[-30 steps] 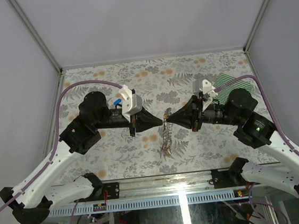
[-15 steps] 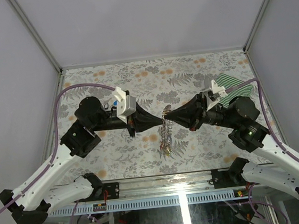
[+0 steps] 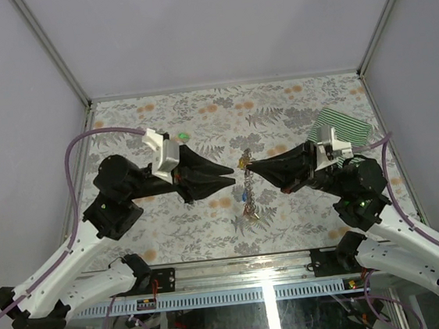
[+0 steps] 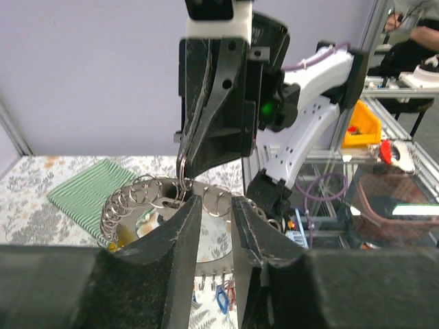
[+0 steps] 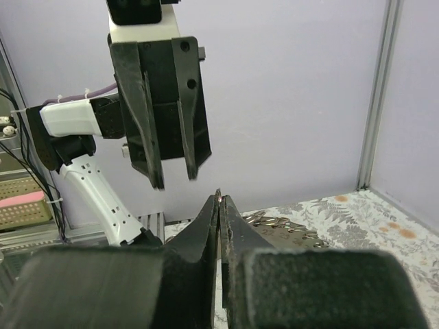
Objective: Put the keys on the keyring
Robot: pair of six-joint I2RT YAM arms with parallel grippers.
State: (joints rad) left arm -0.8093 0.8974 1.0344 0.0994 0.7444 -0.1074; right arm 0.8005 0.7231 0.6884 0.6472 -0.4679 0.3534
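Note:
The keyring [image 3: 246, 185], a large flat grey ring carrying many small split rings, hangs edge-on above the table's middle. My right gripper [image 3: 248, 168] is shut on its top edge. Keys [image 3: 249, 212] with coloured heads dangle from its lower rim. In the left wrist view the keyring [image 4: 137, 205] faces me, with blue and red keys [image 4: 222, 296] below. My left gripper [image 3: 232, 172] stands open just left of the ring, touching nothing. The right wrist view shows my right gripper [image 5: 219, 199] pinched shut, the keyring [image 5: 271, 234] behind it and the left gripper [image 5: 175, 179] opposite.
A green striped cloth [image 3: 345, 128] lies at the table's back right, also visible as the cloth [image 4: 89, 192] beyond the ring. The floral table surface [image 3: 199, 119] is walled on three sides. Both arm bases stand at the near edge.
My left gripper has opened, let go of the keyring and risen a little. The right gripper keeps its hold and the ring now hangs from it alone.

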